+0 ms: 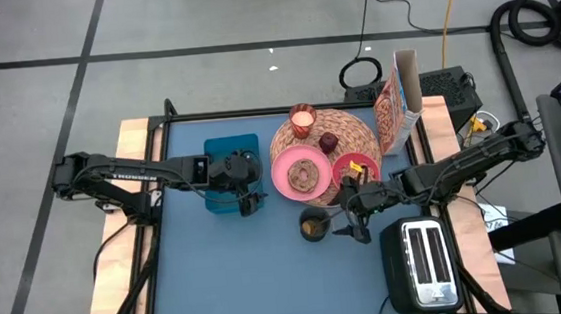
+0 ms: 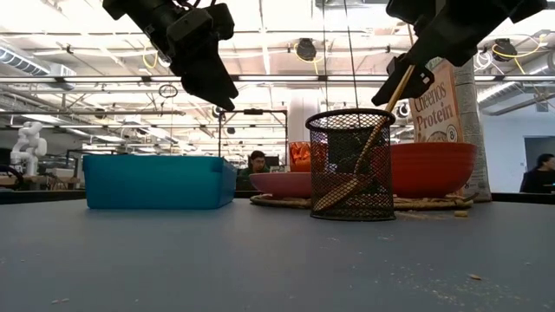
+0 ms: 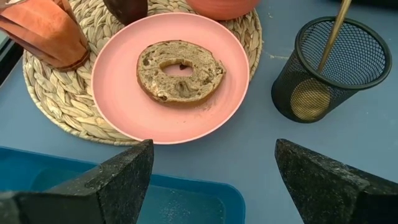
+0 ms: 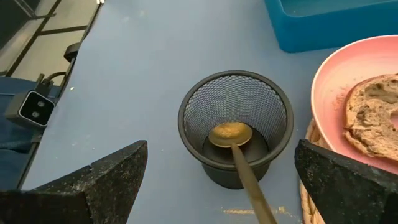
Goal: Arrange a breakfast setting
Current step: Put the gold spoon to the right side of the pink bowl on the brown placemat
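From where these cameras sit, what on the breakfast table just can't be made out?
- Bowl contents: low view shows only its wall; from above, the right arm covers part of it.
- Cereal box: low view cuts off its top, and the right gripper covers a corner.
- Dark fruit: too small from above; cut by the frame edge in the left wrist view.

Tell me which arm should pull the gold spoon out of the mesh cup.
Right, probably. The right gripper hovers open just beside the mesh cup, gold spoon between its fingers. The left gripper hangs above the blue bin.
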